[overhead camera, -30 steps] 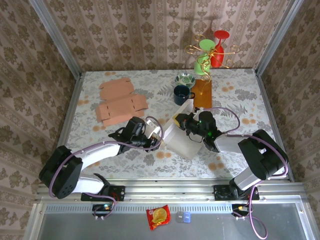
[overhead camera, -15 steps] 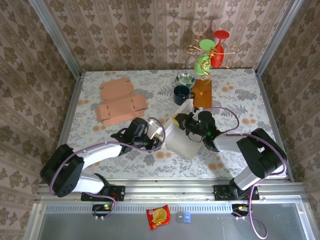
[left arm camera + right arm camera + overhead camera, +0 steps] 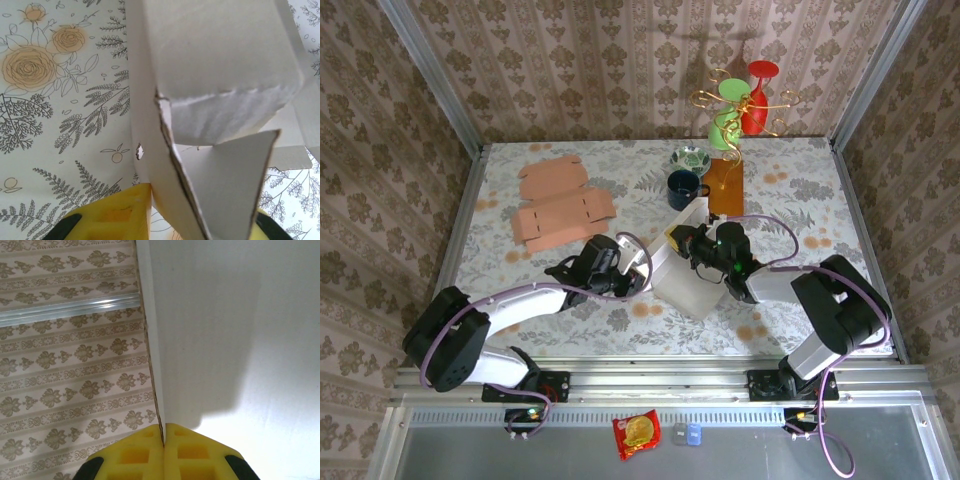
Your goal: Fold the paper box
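Note:
The white paper box (image 3: 695, 282) stands half-formed on the floral table, between my two grippers. My left gripper (image 3: 642, 268) is at its left side. In the left wrist view its yellow fingers (image 3: 117, 215) clamp a side wall and an inner flap of the paper box (image 3: 225, 60), the left pad flat against the wall; the left gripper (image 3: 200, 222) is shut on that cardboard. My right gripper (image 3: 680, 240) is at the box's far upper edge. In the right wrist view the right gripper (image 3: 163, 432) is shut on the thin edge of a wall of the paper box (image 3: 240, 340).
One flat brown box blank lies at the back left. A dark mug (image 3: 683, 187), a small bowl (image 3: 691, 158) and an orange stand (image 3: 725, 185) with green and red cups sit just behind the box. A red snack packet (image 3: 636, 433) lies below the rail.
My left gripper has crept right, closer against the box, and its jaws have narrowed onto the cardboard. The right gripper and the box have hardly moved.

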`<action>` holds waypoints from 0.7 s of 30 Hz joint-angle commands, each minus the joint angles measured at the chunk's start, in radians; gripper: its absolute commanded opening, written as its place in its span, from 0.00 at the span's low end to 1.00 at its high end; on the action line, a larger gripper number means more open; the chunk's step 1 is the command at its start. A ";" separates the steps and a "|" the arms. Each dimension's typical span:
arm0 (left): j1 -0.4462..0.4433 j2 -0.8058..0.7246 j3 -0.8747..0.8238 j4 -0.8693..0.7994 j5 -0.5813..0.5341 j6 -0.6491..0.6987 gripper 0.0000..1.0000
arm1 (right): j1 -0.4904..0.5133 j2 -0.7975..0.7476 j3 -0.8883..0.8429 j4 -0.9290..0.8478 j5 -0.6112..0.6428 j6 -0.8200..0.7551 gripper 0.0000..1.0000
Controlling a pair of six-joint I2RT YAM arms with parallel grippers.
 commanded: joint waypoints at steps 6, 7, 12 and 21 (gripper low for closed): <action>-0.027 0.006 0.026 0.051 -0.029 -0.052 0.21 | 0.013 0.036 -0.014 0.047 0.062 0.048 0.00; -0.031 0.004 0.023 0.053 -0.028 -0.053 0.21 | 0.014 0.039 -0.016 0.058 0.068 0.054 0.00; -0.047 -0.006 0.017 0.050 -0.034 -0.055 0.22 | 0.013 0.055 -0.015 0.103 0.081 0.070 0.00; -0.062 0.006 0.037 0.062 -0.054 -0.072 0.24 | 0.014 0.052 -0.007 0.117 0.088 0.072 0.00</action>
